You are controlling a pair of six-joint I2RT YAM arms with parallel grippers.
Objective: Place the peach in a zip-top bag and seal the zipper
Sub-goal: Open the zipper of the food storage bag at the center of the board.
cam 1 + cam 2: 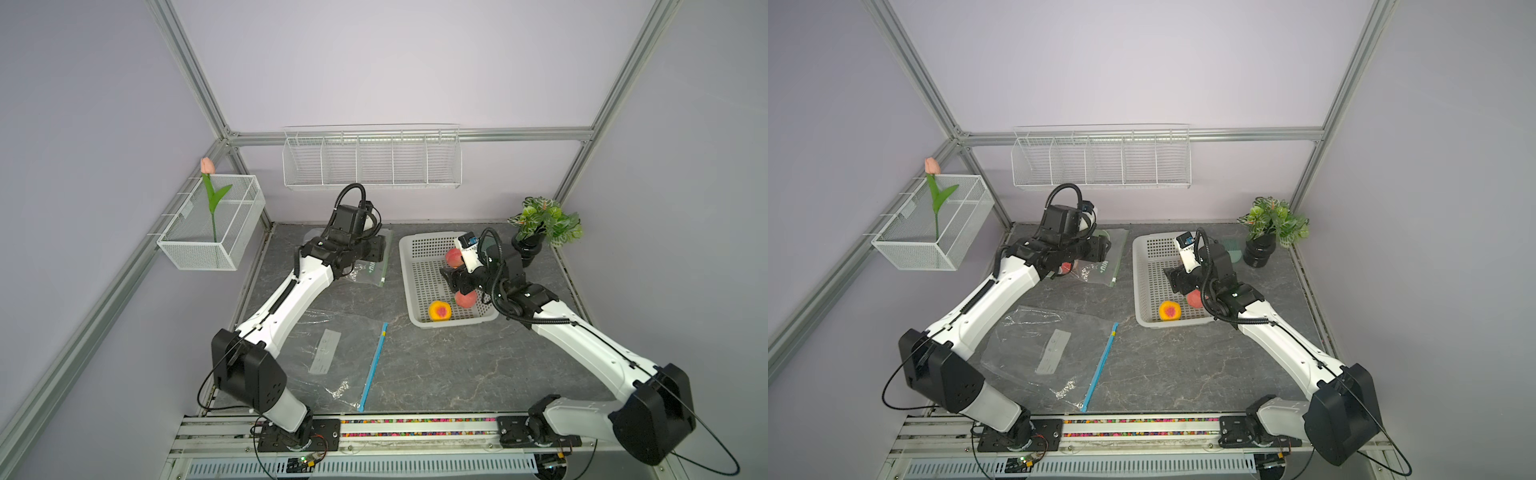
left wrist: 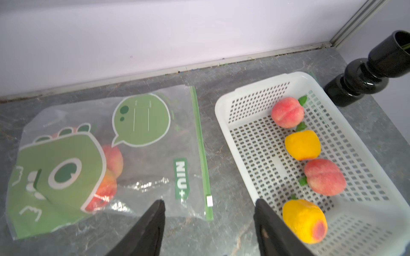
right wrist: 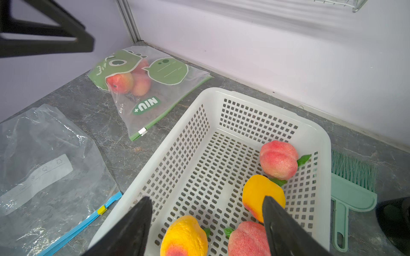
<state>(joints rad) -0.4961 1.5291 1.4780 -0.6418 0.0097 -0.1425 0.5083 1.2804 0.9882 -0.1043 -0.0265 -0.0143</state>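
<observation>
Near: clear blue-zip bag (image 1: 328,353) flat on bench (image 1: 436,365). Mid: right pincer (image 3: 206,198) open, gripping nothing, over white basket (image 3: 221,93) of loose peaches (image 3: 278,159); left pincer (image 2: 208,201) likewise open above green-printed bag (image 2: 142,155). Far: bagged peaches (image 3: 119,82) inside it.

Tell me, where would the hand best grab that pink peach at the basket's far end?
Probably across its round middle, coming straight down from above. The pink peach lies on the floor of the white basket, whose walls block sideways approaches, and a yellow peach crowds one side.
</observation>
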